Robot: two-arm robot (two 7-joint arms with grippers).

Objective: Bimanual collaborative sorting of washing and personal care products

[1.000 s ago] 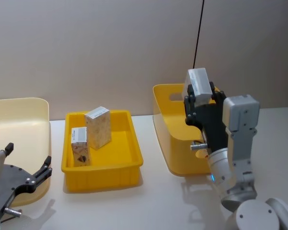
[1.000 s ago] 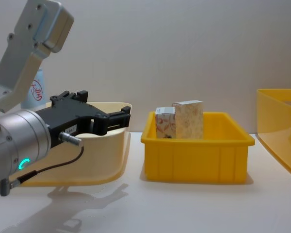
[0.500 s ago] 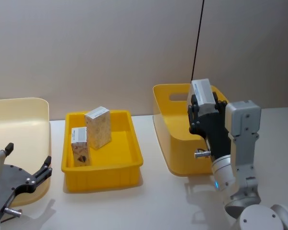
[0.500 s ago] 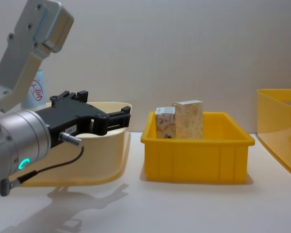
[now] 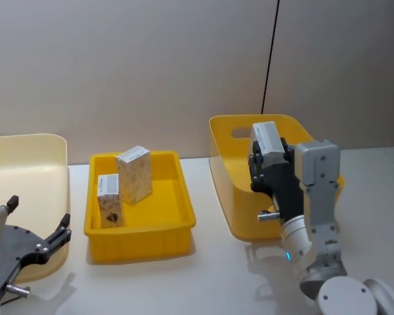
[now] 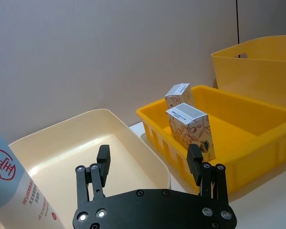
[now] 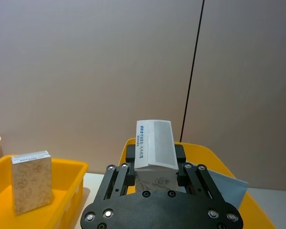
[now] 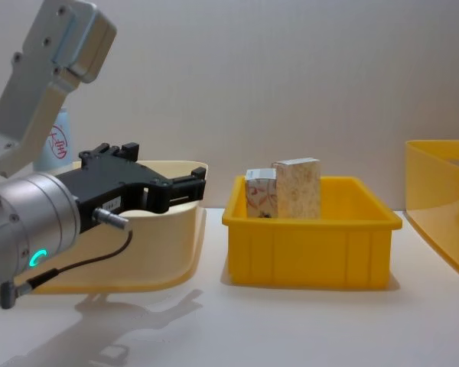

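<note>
My right gripper [image 5: 268, 156] is shut on a small carton [image 5: 265, 136] with a white top, held just above the deep yellow bin [image 5: 230, 197]. The right wrist view has that carton [image 7: 155, 147] clamped between the black fingers [image 7: 130, 157]. Two more beige patterned cartons [image 5: 133, 174] [image 5: 109, 200] stand upright in the shallow yellow tray [image 5: 141, 239]. My left gripper [image 6: 149, 162] is open over the cream bin [image 6: 62, 148], with nothing between its fingers. A light-blue tube [image 6: 9, 191] with a red logo stands in that cream bin, beside the left gripper.
Three containers stand in a row: the cream bin [image 8: 161, 252] on the left, the yellow tray [image 8: 314, 245] in the middle, the deep yellow bin [image 8: 444, 206] on the right. A pale blue object [image 7: 219, 183] lies inside the deep bin. A wall rises close behind.
My right gripper has come down and shifted a little left with the carton, nearer the deep bin's rim. The left arm has not moved.
</note>
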